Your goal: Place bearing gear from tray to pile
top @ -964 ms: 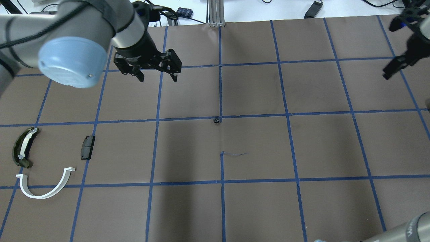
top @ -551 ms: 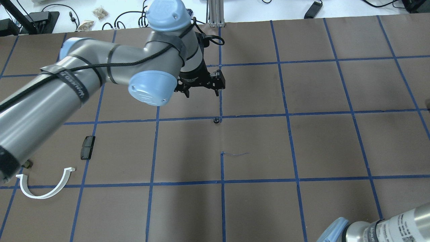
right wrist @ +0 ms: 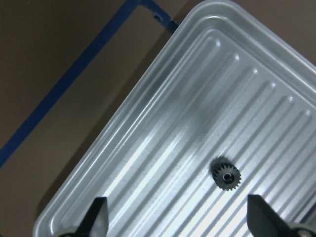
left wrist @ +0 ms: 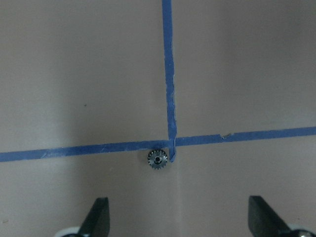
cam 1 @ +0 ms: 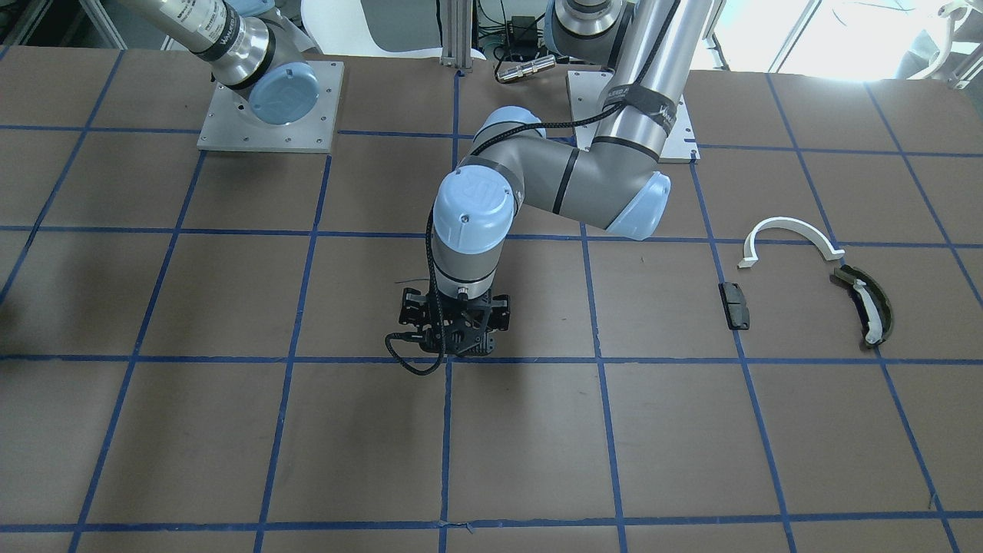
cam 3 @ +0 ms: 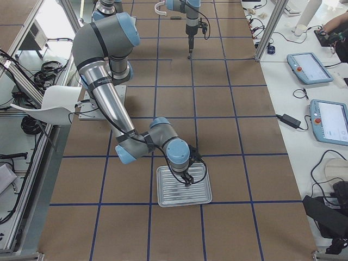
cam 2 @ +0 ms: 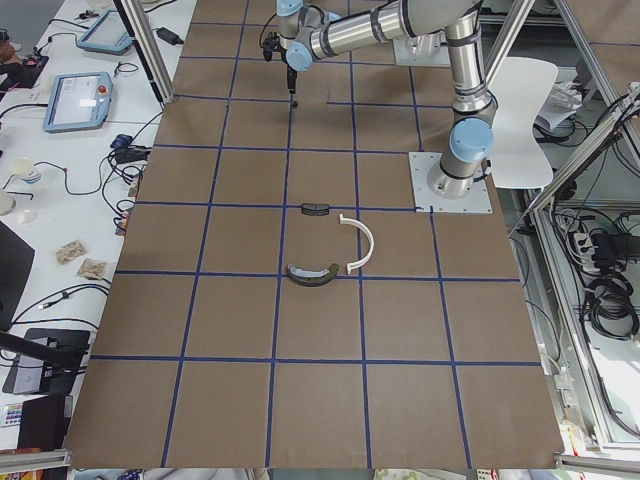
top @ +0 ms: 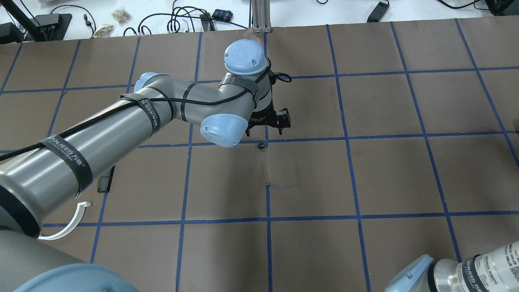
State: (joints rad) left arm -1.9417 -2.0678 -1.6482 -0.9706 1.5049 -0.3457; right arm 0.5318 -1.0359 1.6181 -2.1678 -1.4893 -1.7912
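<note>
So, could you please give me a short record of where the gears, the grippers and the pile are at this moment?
pile: white arc, black block and olive-green curved piece, apart from one another, on the robot's left
loose gear: flat on the table at a blue tape crossing, well away from the pile
left gripper: open, above the loose gear, not touching it
tray gear: flat on the ribbed metal tray, not gripped
right gripper: open, above the tray

Gear [left wrist: 157, 159] on table [left wrist: 74, 74], beside tape crossing [left wrist: 171, 140]. Second gear [right wrist: 226, 177] in tray [right wrist: 148, 123]. Arc [cam 1: 791, 229], block [cam 1: 733, 305], curved piece [cam 1: 864, 307] grouped toward robot's left.
</note>
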